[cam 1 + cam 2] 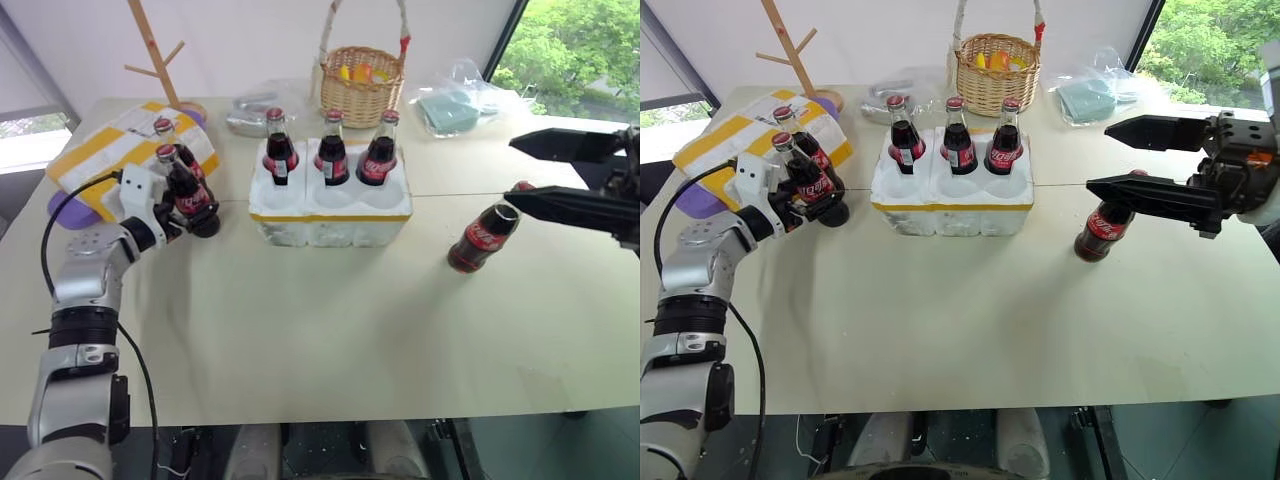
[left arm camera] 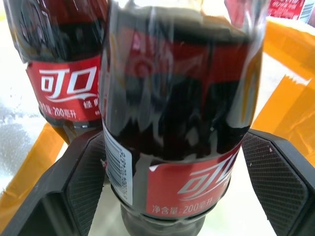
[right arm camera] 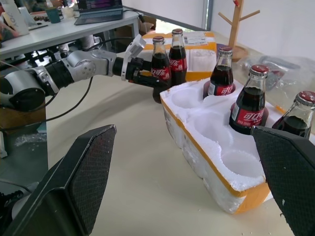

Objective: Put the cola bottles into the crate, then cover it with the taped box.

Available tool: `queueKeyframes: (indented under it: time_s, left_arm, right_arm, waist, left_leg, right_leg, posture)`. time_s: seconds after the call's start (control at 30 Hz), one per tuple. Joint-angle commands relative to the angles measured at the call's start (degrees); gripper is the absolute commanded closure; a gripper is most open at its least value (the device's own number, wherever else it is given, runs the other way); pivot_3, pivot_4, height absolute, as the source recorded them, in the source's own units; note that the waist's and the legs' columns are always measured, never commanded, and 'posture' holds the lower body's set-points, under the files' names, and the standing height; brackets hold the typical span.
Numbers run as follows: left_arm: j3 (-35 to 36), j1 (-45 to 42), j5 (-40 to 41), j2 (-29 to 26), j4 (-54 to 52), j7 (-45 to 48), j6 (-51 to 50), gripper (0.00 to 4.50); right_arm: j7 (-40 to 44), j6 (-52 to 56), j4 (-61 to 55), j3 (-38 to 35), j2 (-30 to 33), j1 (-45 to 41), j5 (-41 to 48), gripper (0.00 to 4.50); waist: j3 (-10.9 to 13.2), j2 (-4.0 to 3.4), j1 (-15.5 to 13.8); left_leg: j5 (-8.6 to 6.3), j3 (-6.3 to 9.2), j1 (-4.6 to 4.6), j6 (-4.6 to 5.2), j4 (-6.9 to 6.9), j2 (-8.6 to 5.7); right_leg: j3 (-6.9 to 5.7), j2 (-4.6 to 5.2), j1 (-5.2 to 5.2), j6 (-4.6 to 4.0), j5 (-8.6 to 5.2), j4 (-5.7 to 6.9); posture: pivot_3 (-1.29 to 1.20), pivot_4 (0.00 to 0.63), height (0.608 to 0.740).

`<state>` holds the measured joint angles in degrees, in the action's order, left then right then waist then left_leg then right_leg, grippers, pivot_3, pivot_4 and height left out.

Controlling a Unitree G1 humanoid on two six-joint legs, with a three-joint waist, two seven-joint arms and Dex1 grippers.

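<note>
The glass bottle [image 2: 177, 123], judged heavy, slick and breakable, is straddled low on its label by the spread left hand [image 1: 190, 215], while the right hand [image 1: 1140, 160] is held wide apart.

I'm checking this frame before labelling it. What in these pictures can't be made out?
- Whether the left gripper has clamped the dark glass cola bottle between its jaws: the bottle hides the contact in the left wrist view.
- The yellow-taped white foam box: the two bottles and the left arm cover part of it in the left eye view.
- Contents of the wicker basket: too small.
- The right gripper covers the lone bottle's cap.
</note>
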<state>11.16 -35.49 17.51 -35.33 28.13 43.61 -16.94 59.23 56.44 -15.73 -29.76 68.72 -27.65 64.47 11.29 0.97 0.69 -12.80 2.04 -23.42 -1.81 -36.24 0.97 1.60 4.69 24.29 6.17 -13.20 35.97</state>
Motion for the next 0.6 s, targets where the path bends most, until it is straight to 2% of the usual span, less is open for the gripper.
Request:
queueKeyframes:
  time_s: [0.03, 0.07, 0.3, 0.47, 0.6]
  left_arm:
    - [0.5, -1.4, 0.1, -0.5, -0.9, 0.7, 1.2, 1.58]
    - [0.5, -1.4, 0.1, -0.6, -0.8, 0.8, 1.2, 1.71]
    - [0.5, -1.1, 0.9, -1.2, -1.6, 2.5, 0.1, 1.69]
    - [1.2, 2.7, 7.7, -5.5, -14.4, 11.2, -9.5, 1.69]
    - [1.3, 2.4, 16.6, -13.0, -26.8, 20.4, -22.5, 1.69]
  right_arm:
    - [-0.6, -0.5, -1.2, -2.6, 0.2, 0.0, 0.7, 0.00]
    - [-0.8, -0.5, -1.2, -2.7, 0.1, 0.1, 0.7, 0.00]
    - [-1.5, -0.4, -1.5, -3.3, -0.2, 0.9, 0.9, 0.00]
    - [-1.8, -0.3, -1.8, -3.7, -0.2, 1.5, 1.1, 0.00]
    - [-1.7, -0.4, -2.0, -4.3, -0.4, 2.8, 0.9, 0.00]
  waist:
    - [0.0, 0.00, 0.0]
    - [0.0, 0.01, 0.0]
    - [0.0, 0.01, 0.0]
    - [0.0, 0.06, 0.2]
    - [0.2, 0.31, 0.2]
  left_leg:
    - [0.00, 0.00, 0.00, 0.00, 0.00, 0.00]
    - [0.00, 0.00, 0.00, 0.00, 0.00, 0.00]
    - [0.00, 0.00, 0.00, 0.00, 0.00, 0.00]
    - [0.00, 0.00, -0.02, 0.00, 0.03, 0.00]
    - [0.00, 0.05, -0.08, 0.00, 0.01, 0.02]
  right_leg:
    - [0.00, 0.00, 0.00, 0.00, 0.00, 0.00]
    - [0.00, 0.00, 0.00, 0.00, 0.00, 0.01]
    - [0.00, 0.00, 0.00, 0.00, 0.00, 0.01]
    - [0.00, 0.00, 0.03, 0.00, 0.00, 0.01]
    - [-0.01, -0.04, 0.13, -0.02, -0.01, 0.10]
  posture:
    - [0.00, 0.150, 0.739]
    - [0.00, 0.150, 0.739]
    - [0.00, 0.150, 0.739]
    - [0.00, 0.150, 0.739]
    - [0.00, 0.150, 0.739]
